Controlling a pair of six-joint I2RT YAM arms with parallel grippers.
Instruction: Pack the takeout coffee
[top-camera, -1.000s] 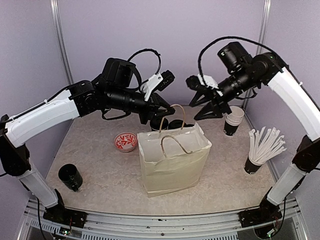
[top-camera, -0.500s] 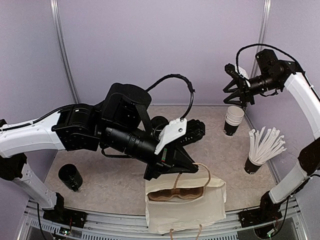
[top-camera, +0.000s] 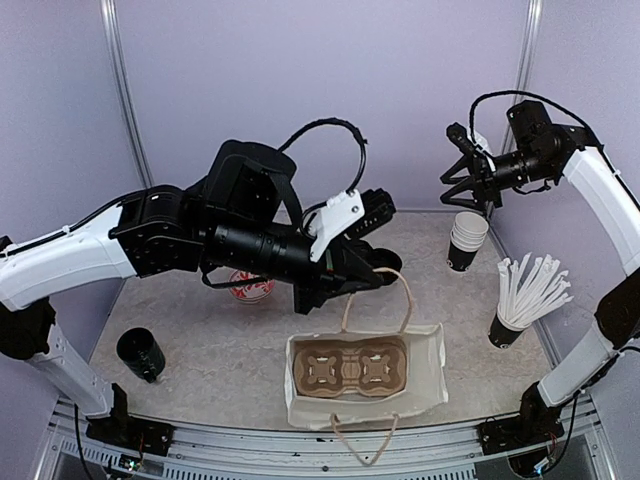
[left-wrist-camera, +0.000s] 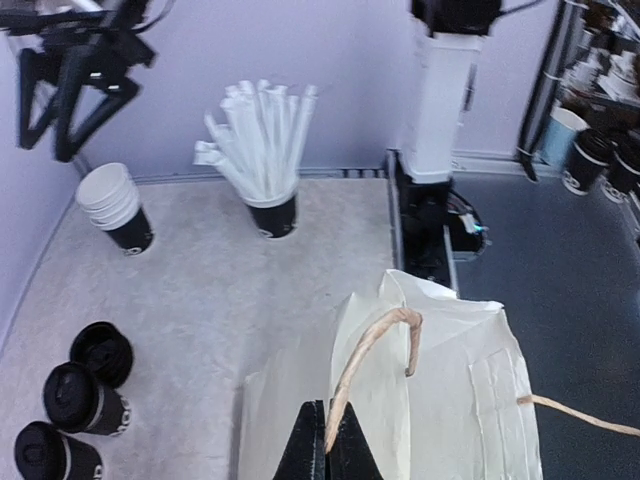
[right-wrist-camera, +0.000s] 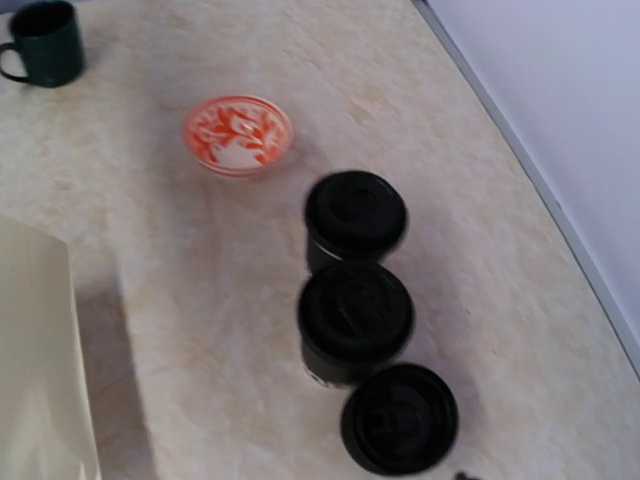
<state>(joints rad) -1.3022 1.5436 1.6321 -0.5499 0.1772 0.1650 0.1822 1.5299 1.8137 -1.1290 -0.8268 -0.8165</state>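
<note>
The left end effector (left-wrist-camera: 326, 445) pinches the handle (left-wrist-camera: 372, 335) of the bag (top-camera: 425, 385) so its mouth gapes for loading. The lidded coffee cups (right-wrist-camera: 355, 320) stand on the tabletop (right-wrist-camera: 200, 300) beyond; the right end effector (left-wrist-camera: 45, 140) hangs open and empty, likely free to fetch one.

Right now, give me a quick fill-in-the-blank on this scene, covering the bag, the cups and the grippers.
1. The left gripper is shut on the paper bag's ___.
2. The cardboard carrier inside the bag has ___ cup holes.
3. ___ round black lids line up beside the red-patterned bowl.
4. The right gripper hangs open, holding ___.

Missing words: handle; two; Three; nothing.
</note>
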